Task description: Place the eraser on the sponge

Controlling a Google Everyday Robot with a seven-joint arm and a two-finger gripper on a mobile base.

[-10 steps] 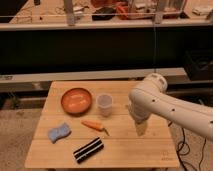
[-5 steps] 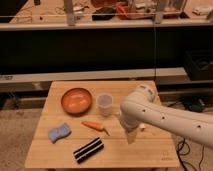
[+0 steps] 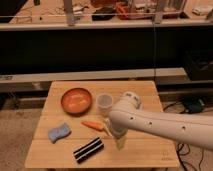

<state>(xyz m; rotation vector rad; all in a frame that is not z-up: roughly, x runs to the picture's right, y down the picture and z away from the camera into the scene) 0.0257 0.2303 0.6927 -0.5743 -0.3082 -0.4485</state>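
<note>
A: One view only, the camera view, looking down on the table (image 3: pixel 50 152). Where's the eraser?
B: Eraser (image 3: pixel 89 149) lies flat on the wood near the front edge, skewed diagonally. Sponge (image 3: pixel 59 132) sits toward the left of the view and a bit further back, near the eraser but apart from it. Nothing on top of the sponge.
A: So the goal state isn't there.
B: Correct, the eraser is on the table, not on the sponge. My read of what's left: grasp it, lift, carry it over, set it down on the sponge.
A: Pincer?
B: Pincer (image 3: pixel 119 141) hangs below the wrist, pointing down. It's over the table just to the right of the eraser in the view, in front of the carrot (image 3: pixel 92 125). Jaws spread wide, nothing between them.
A: Touching anything?
B: Not the eraser, there's bare wood between them. Can't tell whether the tips touch the table top.
A: Clutter?
B: Orange bowl (image 3: pixel 76 100) and a clear cup (image 3: pixel 104 102) further back. The carrot lies between the cup and the eraser, with its tip right by the wrist.
A: Risk?
B: The sponge is small and soft, and the eraser looks about as long. My guess is that off-centre it could tip off.
</note>
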